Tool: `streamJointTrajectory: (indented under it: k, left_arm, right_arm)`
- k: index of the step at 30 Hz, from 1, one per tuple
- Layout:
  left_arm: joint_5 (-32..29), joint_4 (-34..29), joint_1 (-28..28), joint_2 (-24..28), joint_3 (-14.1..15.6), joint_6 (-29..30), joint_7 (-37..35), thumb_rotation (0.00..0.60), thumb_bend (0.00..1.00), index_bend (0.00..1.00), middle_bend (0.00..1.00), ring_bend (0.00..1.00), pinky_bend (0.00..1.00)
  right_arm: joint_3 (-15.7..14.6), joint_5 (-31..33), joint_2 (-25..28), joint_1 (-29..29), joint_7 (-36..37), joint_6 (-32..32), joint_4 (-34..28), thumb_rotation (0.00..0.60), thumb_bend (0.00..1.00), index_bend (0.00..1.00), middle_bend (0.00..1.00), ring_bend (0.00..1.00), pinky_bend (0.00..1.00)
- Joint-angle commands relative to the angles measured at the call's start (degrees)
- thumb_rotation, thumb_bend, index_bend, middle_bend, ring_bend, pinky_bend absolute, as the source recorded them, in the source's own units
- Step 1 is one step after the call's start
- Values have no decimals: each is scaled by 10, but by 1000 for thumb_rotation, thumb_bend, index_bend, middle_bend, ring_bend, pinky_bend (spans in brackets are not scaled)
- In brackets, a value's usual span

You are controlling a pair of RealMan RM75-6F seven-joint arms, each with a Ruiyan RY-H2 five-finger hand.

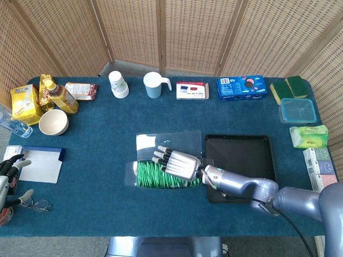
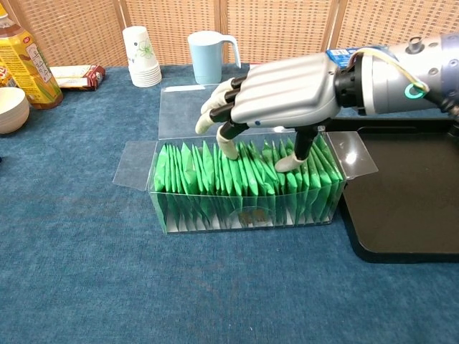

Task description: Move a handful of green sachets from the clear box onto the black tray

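Sachets first: the row of green paper sachets (image 2: 244, 175) stands on edge in the clear plastic box (image 2: 244, 215), packed side by side, so the row's long axis runs left to right across the table in front of me. My right hand (image 2: 283, 97) is directly over the right half of that row, palm down. My thumb tip (image 2: 287, 163) dips between sachets toward the right end, and one curled fingertip (image 2: 228, 149) touches down among the tops nearer the middle, with the other fingers bent above the back edge. Nothing is clamped yet, as far as I can tell; I am bracketing a bundle, fingers apart, not lifting it.

So the thing I want lies straight below my palm, and the span between thumb and finger runs along the row. That is the relation to squeeze on.

The black plastic tray (image 2: 409, 215) sits just beside the box's right end, bare for now, on my right arm's side.

My left hand (image 1: 7, 174) is well apart, at the table's far left edge, fingers loosely spread and holding nothing I can see.
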Motion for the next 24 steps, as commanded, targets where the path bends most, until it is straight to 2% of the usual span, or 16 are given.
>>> streamJointTrajectory:
  k: [1,16,21,24]
  left_arm:
    - [-2,2,1,0,0,0,-2,600,163,236,151,189,346]
    - [-1,14,3,-2,0,4,-16,600,163,233,150,189,346]
    - [0,16,3,-2,0,5,-18,600,162,232,149,189,346]
    - [1,17,3,-3,-1,6,-18,600,162,230,149,188,346]
  right_arm:
    - [0,-2,-7,4,-1,1,4,600,0,359,126,25,52]
    - [11,16,-30,5,-23,8,19,600,4,378,141,54,52]
    - [12,21,-35,4,-24,11,21,600,102,405,160,76,52]
    - [12,22,-39,3,-23,16,23,600,222,418,168,87,52]
